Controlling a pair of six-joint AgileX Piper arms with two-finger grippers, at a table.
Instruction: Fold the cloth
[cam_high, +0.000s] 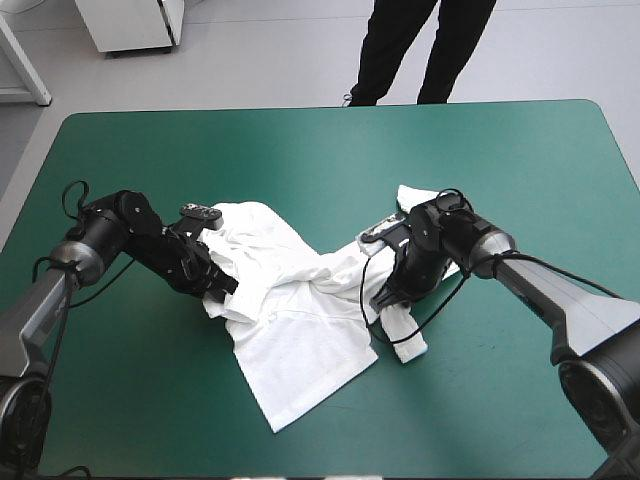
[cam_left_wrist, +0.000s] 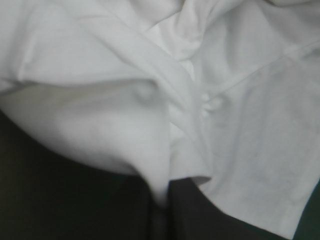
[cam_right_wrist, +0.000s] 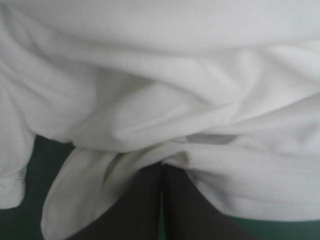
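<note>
Mid-table, toward the near edge: the white T-shirt (cam_high: 300, 340) lies rumpled on the teal-green table (cam_high: 500, 160), well clear of every corner.
T-shirt, layout: a bunched ridge of cloth runs between the two grippers. One flatter panel spreads from it toward the near edge. A small corner pokes out on the far side of the right arm.
Progress, done: nothing that reads as a finished fold. No crease is squared and no edges are matched, so by my judgement the task is at its early, gathering stage.
Progress, left: the cloth has yet to be spread flat, and every fold has yet to be made.
Left gripper (cam_high: 222, 285): low over the garment's side toward the table's left edge. In its wrist view the black fingers (cam_left_wrist: 210, 215) stand all but together, a tongue of white fabric running down into the slit between them. It is clenched on the T-shirt.
Right gripper (cam_high: 385, 300): low over the side toward the table's right edge, with a narrow strip of cloth trailing from it toward the near edge. In its wrist view the black fingers (cam_right_wrist: 130, 210) meet along a thin seam with fabric draped over their tips, so it appears to be pinching the T-shirt too, though the pinched edge itself is hidden.
Contact: both grippers touch only the garment. How much of it is lifted off the cover cannot be told.
</note>
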